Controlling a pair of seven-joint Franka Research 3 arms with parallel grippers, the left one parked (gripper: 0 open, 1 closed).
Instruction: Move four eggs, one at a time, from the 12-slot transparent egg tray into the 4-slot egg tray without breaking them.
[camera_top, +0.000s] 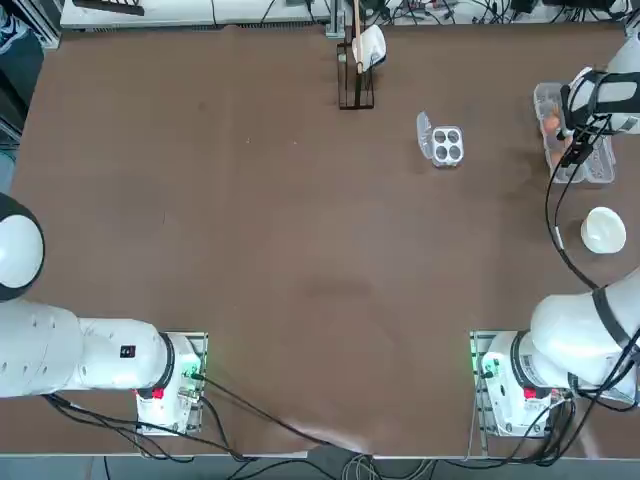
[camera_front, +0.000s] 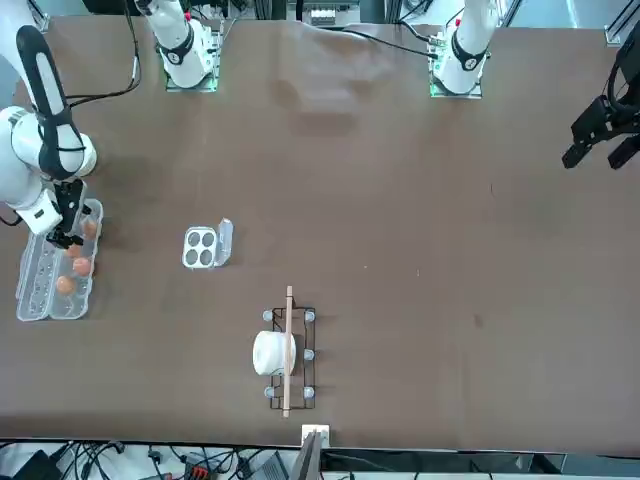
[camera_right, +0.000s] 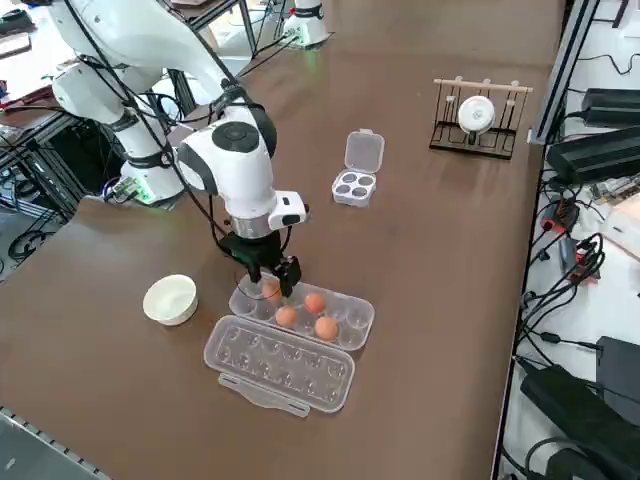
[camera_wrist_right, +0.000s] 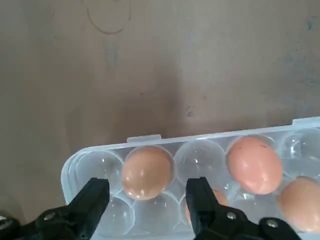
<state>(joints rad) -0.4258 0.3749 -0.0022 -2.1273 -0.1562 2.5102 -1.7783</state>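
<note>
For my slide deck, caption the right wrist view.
Open right gripper poised around an egg in the 12-slot transparent egg tray.

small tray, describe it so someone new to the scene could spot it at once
Start at the long carton holding eggs under the right gripper, then look farther along the table toward the wooden rack. The small tray sits alone between them. It is square, with four empty round cups and a lid flap standing open.
</note>
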